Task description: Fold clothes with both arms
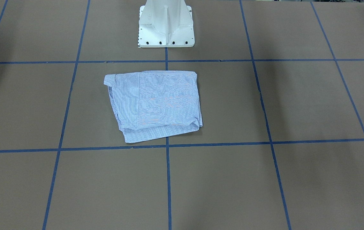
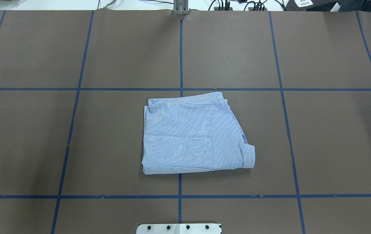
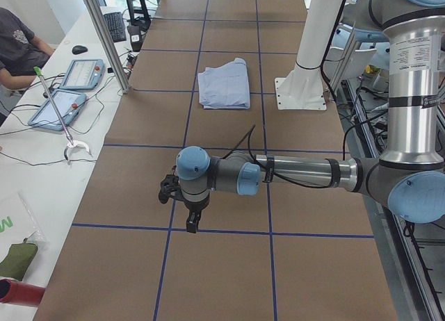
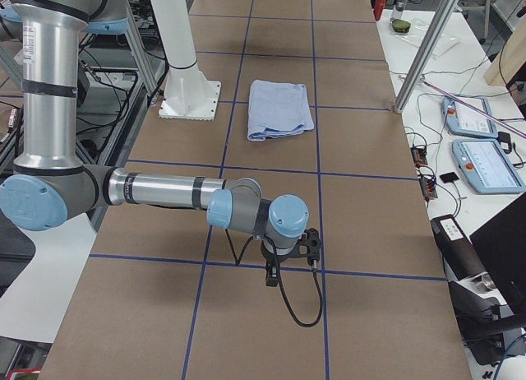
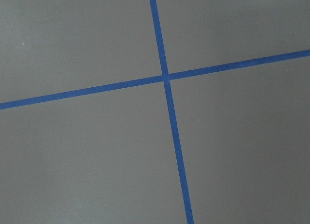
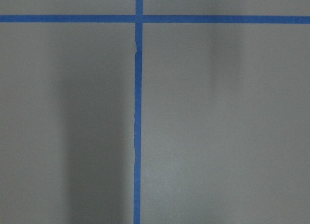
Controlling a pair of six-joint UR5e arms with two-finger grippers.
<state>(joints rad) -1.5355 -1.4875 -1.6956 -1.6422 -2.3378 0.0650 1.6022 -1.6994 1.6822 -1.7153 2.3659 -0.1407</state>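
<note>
The shirt (image 2: 192,136) looks soft and light, best pinched at an edge. Both the left hand (image 3: 190,224) and right hand (image 4: 272,275) are spread.

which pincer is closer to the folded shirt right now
Right, but only narrowly. The left pincer and right pincer each hang far out to their own side, roughly mirrored about the centre tape line. The shirt lies shifted toward the robot's right.

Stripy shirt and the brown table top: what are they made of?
The folded blue-and-white striped shirt looks like thin woven cloth, maybe cotton: matte, softly creased. The brown table cover looks like matte paper or card; its blue lines, chipped in spots, look like tape.
</note>
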